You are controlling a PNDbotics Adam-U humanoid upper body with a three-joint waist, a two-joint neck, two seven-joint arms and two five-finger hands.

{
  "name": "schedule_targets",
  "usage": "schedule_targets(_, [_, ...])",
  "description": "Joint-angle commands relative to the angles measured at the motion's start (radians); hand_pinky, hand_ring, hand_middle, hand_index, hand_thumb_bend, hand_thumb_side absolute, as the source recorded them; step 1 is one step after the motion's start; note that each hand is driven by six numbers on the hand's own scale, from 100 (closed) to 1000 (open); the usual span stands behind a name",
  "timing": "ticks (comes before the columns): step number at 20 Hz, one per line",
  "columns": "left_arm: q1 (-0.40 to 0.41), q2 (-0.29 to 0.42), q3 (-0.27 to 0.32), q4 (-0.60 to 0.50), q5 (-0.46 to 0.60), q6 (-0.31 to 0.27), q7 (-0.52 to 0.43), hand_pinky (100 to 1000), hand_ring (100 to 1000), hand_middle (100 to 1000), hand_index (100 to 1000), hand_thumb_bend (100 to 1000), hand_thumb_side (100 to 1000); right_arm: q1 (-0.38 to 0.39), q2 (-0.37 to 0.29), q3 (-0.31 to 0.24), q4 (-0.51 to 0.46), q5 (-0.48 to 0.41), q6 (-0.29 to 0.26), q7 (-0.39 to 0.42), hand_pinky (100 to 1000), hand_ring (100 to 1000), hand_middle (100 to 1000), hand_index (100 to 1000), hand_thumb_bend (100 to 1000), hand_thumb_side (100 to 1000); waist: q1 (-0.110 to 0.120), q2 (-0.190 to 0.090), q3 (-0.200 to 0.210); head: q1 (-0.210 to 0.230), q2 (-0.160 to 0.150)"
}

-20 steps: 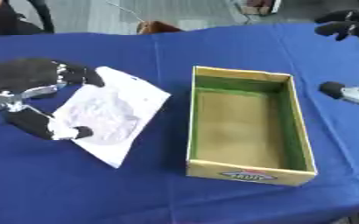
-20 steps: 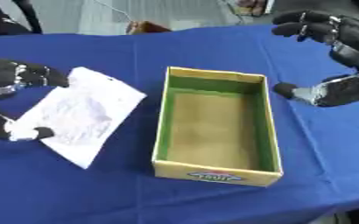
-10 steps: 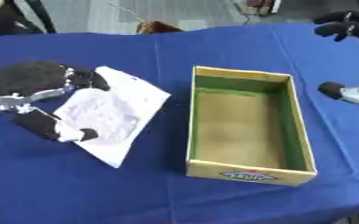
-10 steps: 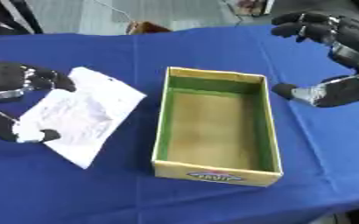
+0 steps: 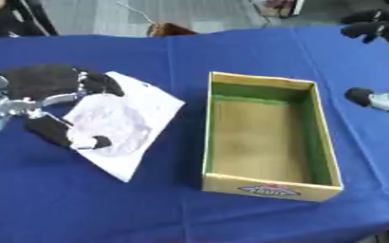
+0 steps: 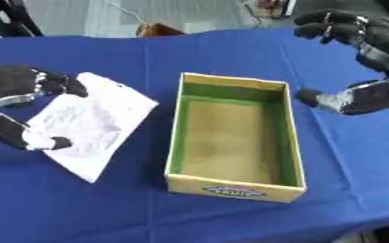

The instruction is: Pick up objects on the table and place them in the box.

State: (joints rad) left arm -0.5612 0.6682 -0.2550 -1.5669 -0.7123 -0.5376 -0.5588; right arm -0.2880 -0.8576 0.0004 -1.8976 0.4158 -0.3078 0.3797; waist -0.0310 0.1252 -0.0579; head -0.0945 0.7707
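Left eye view
- Bag: a flat white plastic bag (image 5: pixel 123 121) lies on the blue worktop (image 5: pixel 81 204), just left of the box (image 5: pixel 268 137) and clear of its wall.
- Long axis: it runs from the far right down to the near left, slanting away from the box at its near end.
- Left robot hand (image 5: pixel 44 102): it is above the bag's left edge, fingers curled over the far corner and thumb over the near-left part, so the bag is below them.
- Direction to go: the box lies to this hand's right, so the carry would likely be a short sideways one once the bag is lifted.
- Right robot hand (image 5: pixel 379 97): only partly in frame at the right edge, beyond the box.

Right eye view
- Right robot hand (image 6: pixel 360 95): raised past the box's right wall, fingers spread and relaxed, holding nothing.
- Nearer hand: the left robot hand is above the bag; the right one is well apart, with the box between.
- Box: empty, open side up, long axis running away from the robot.

Change from a second ago
- Left robot hand: fingers and thumb have come down slightly toward the bag.
- Bag, box, right robot hand: same places as before.
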Motion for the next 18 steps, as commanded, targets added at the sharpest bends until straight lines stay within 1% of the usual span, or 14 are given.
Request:
schedule_targets(1, [-0.026, 0.008, -0.002, 0.008, -0.014, -0.021, -0.009, 637, 756, 860, 933, 505, 737, -0.018, -0.014, -0.007, -0.008, -0.006, -0.001, 0.004, 702, 798, 921, 917, 488, 686, 0.000, -0.009, -0.003, 0.002, -0.001])
schedule_targets(11, [-0.038, -0.015, -0.010, 0.082, -0.068, -0.038, 0.007, 641, 759, 860, 932, 508, 755, -0.024, -0.011, -0.005, -0.008, -0.009, -0.002, 0.008, 701, 798, 921, 917, 492, 685, -0.002, -0.003, -0.009, 0.006, -0.001])
schedule_targets(18, [-0.038, -0.020, -0.011, 0.110, -0.091, -0.045, 0.018, 647, 767, 859, 931, 511, 766, -0.026, -0.010, -0.003, -0.008, -0.010, -0.003, 0.009, 701, 798, 921, 917, 495, 685, -0.004, -0.001, -0.010, 0.007, -0.001])
